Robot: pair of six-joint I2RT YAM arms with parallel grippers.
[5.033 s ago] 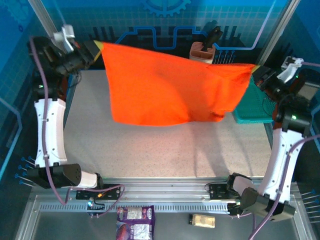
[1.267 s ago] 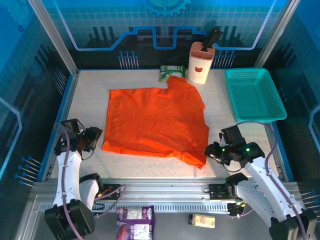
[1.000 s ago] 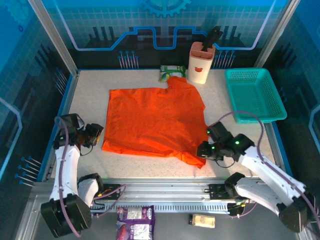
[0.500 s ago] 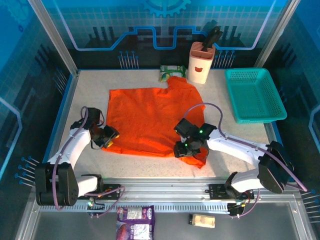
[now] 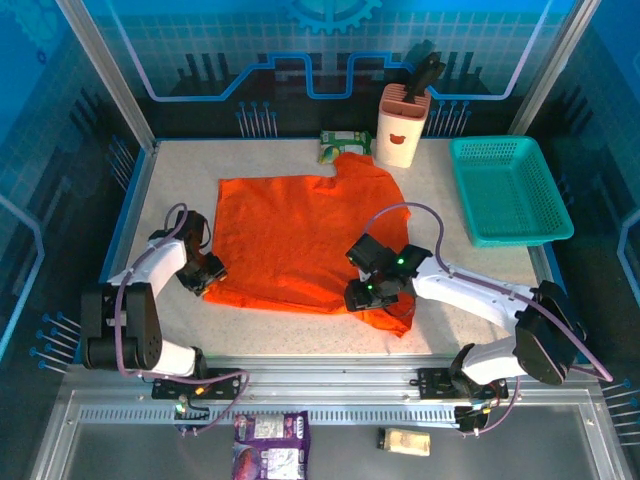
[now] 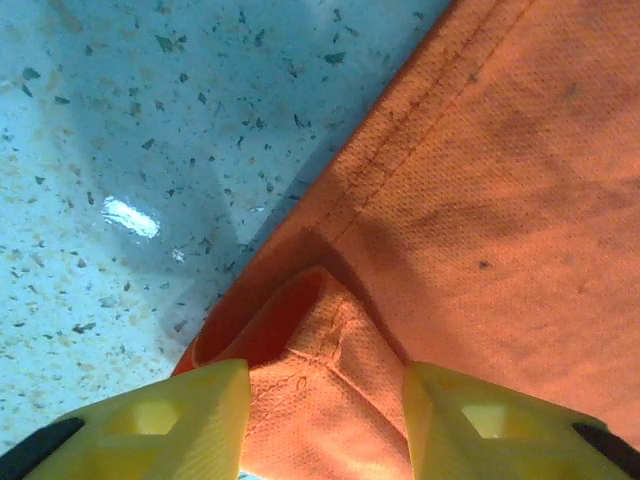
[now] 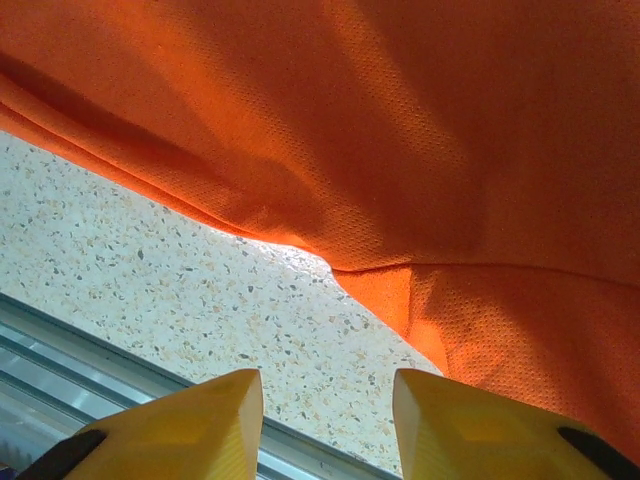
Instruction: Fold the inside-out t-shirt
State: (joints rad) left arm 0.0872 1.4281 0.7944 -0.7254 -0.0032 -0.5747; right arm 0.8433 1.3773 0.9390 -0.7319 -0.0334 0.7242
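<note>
From above, the inside-out t-shirt point(image 5: 300, 235) lies flat on the middle of the surface point(image 5: 170, 180), with the left jaws at its near left corner and the right jaws at its near edge. The left wrist view has yellow fingers point(image 6: 150, 420) narrowly parted astride a puckered hem corner; whether they pinch it, I cannot tell. The right wrist view shows the right jaws parted over bare surface beside the hem, holding nothing.

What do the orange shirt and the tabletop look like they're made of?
T-shirt: thin matte knit, probably polyester or cotton blend, going by the fine mesh-like weave and stitched hem. Tabletop: speckled, glossy stone-like or laminate surface; it reflects a light.
</note>
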